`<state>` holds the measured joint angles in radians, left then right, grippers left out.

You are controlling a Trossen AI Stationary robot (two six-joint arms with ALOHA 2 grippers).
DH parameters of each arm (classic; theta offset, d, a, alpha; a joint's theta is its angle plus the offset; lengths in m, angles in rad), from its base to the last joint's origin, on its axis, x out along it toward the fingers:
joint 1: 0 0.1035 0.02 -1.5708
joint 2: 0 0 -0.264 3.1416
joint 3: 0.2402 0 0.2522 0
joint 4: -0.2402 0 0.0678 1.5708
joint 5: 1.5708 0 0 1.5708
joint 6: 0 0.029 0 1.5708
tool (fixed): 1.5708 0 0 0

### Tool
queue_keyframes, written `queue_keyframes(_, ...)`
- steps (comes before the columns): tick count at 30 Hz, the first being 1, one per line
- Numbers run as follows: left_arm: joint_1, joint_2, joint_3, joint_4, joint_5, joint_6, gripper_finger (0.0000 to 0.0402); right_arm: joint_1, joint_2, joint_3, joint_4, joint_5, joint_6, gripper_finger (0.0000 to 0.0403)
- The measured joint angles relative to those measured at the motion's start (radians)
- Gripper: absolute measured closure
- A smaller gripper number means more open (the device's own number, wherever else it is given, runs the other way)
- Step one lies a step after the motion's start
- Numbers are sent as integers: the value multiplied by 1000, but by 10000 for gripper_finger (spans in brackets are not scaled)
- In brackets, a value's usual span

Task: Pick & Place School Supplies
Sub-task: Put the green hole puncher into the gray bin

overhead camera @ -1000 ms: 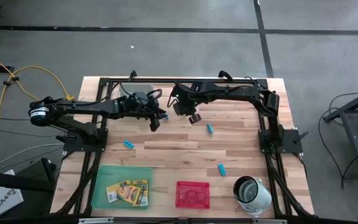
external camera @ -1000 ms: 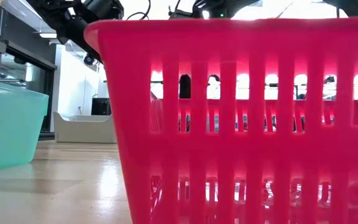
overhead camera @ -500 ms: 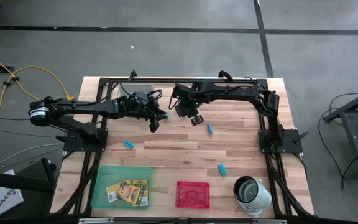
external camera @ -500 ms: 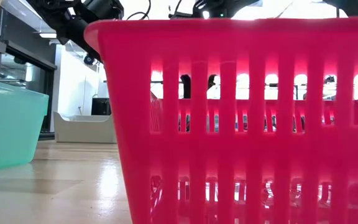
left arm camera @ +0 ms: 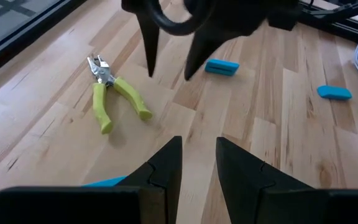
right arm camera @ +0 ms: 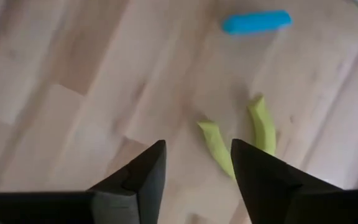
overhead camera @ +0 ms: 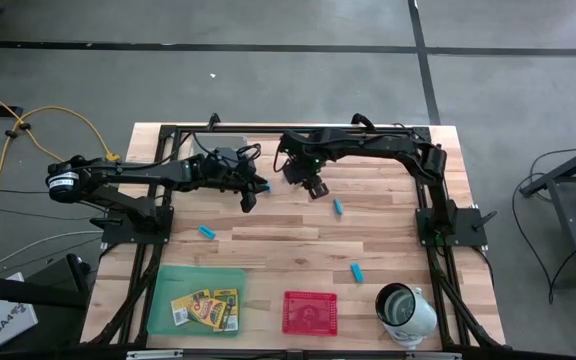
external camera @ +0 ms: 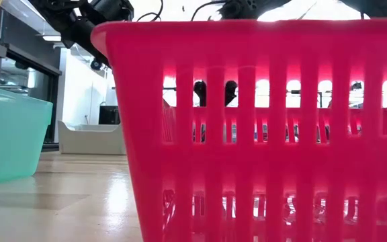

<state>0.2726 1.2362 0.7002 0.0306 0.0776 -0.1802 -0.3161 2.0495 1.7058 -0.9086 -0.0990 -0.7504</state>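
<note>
I see a pale planked wood table [overhead camera: 268,235] with a soft sheen, a glossy red slotted plastic basket [external camera: 247,121], a translucent green plastic tray [overhead camera: 164,290], and pliers [left arm camera: 110,93] with bare metal jaws and matt yellow-green handles.

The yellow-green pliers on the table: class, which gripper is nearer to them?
Right. The right gripper hovers directly above the pliers; the left gripper sits off to one side.

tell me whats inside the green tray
The green tray holds yellow-orange crayon boxes, lying flat toward its near side. How many there are and whether anything lies under them cannot be seen.
</note>
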Motion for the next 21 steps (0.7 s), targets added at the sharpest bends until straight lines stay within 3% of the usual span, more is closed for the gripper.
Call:
queue_keyframes(5, 0, 0, 0, 0, 0, 0, 307, 3, 14, 1, 25, -42, -5, 228)
queue_keyframes(21, 0, 0, 0, -4, 2, -3, 307, 0, 73, 0, 68, -30, 68, 238)
